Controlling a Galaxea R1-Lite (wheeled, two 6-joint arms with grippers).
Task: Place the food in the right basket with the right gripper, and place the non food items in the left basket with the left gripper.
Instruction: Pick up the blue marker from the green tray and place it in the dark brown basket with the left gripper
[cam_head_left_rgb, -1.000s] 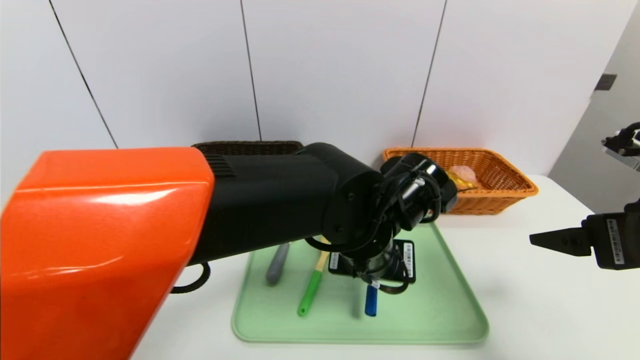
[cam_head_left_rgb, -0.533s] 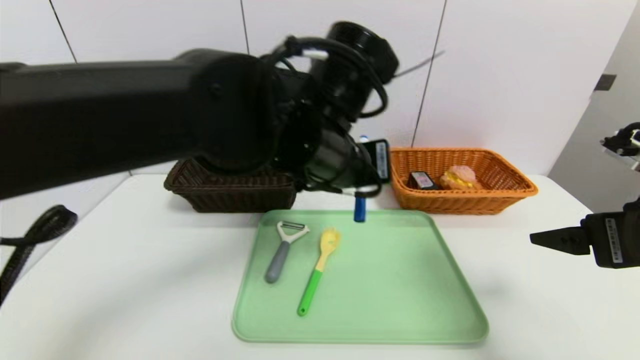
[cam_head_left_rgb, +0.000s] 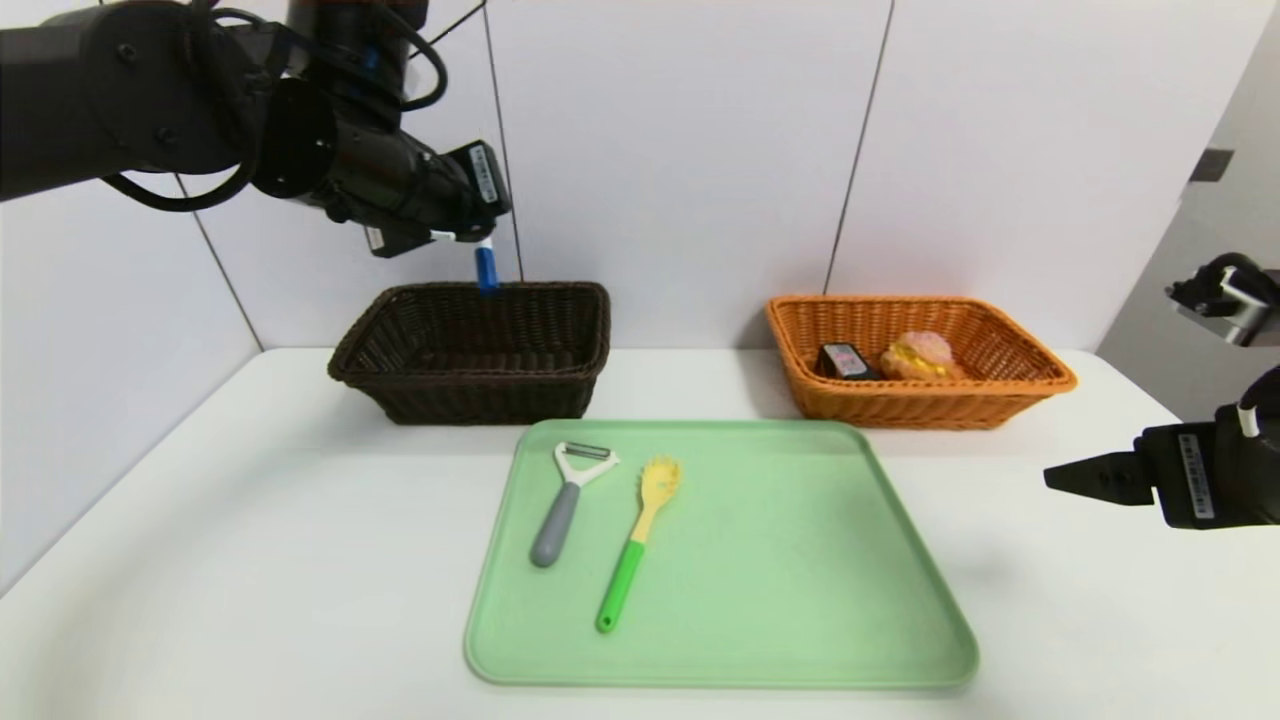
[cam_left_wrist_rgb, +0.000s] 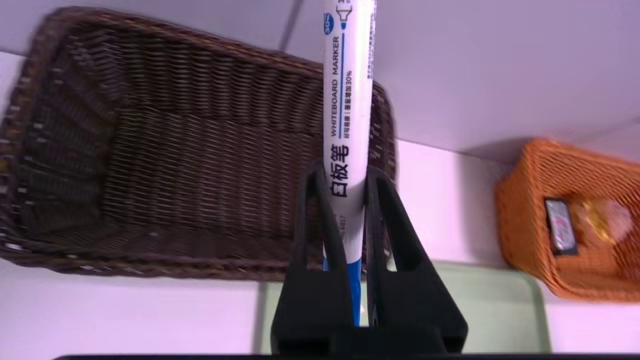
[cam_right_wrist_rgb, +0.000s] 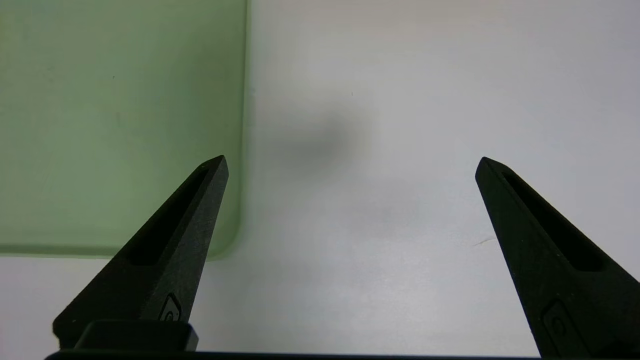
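My left gripper (cam_left_wrist_rgb: 345, 172) is clamping the white marker (cam_left_wrist_rgb: 348, 110) above the left basket (cam_head_left_rgb: 485, 378), its blue end pointing toward six o'clock in the head view, its other end running out of the wrist view. The peeler (cam_head_left_rgb: 556, 525) and pasta spoon (cam_head_left_rgb: 626, 570) are lying on the tray (cam_head_left_rgb: 800, 580); at three o'clock from it, my right gripper (cam_right_wrist_rgb: 351, 157) is hanging spread, while the bun (cam_head_left_rgb: 920, 355) and black box (cam_head_left_rgb: 845, 361) are sitting in the right basket (cam_head_left_rgb: 930, 408) at one o'clock.

Left end effector (cam_left_wrist_rgb: 343, 175) pinched closed, right end effector (cam_right_wrist_rgb: 351, 160) open
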